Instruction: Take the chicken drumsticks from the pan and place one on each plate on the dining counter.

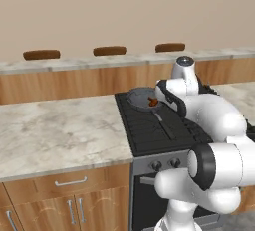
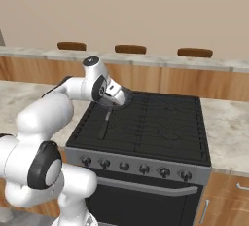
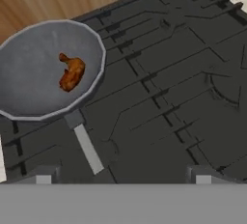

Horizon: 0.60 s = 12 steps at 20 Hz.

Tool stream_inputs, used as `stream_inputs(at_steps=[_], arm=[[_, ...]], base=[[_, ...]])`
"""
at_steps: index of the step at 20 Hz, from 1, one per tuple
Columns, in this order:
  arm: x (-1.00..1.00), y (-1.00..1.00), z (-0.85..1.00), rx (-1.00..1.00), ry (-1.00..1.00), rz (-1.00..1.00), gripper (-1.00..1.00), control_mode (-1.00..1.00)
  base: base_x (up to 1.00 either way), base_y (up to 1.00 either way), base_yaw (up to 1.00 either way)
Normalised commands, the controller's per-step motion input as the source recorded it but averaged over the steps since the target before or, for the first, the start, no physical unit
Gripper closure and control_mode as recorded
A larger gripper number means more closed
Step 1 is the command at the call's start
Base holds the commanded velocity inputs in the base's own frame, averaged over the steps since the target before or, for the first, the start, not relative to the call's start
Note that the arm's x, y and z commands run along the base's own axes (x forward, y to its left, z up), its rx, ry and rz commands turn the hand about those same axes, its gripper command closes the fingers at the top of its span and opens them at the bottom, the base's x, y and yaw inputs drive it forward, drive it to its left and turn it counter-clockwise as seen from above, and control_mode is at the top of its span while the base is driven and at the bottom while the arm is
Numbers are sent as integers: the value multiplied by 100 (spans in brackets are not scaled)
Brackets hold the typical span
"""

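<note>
Where counted: one drumstick, one pan.

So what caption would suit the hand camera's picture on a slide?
Above the black stove: one chicken drumstick lies in the grey pan, open gripper hovering.

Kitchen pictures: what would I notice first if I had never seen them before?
Probably the big white robot arm, bending over the black stove in the middle of the kitchen. Next comes the round grey pan on the stove's back corner, with one small reddish-brown chicken drumstick lying inside it. The gripper hangs open above the stove beside the pan's handle, holding nothing.
</note>
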Motion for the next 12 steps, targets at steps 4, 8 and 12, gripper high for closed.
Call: stream_inputs(at_steps=[4,8,12], arm=[[100,17,0,0,13,0,-100,-100],[91,14,-3,0,16,0,-100,-100],[72,10,-24,0,10,0,-100,-100]], base=[[0,0,0],[0,0,0],[0,0,0]])
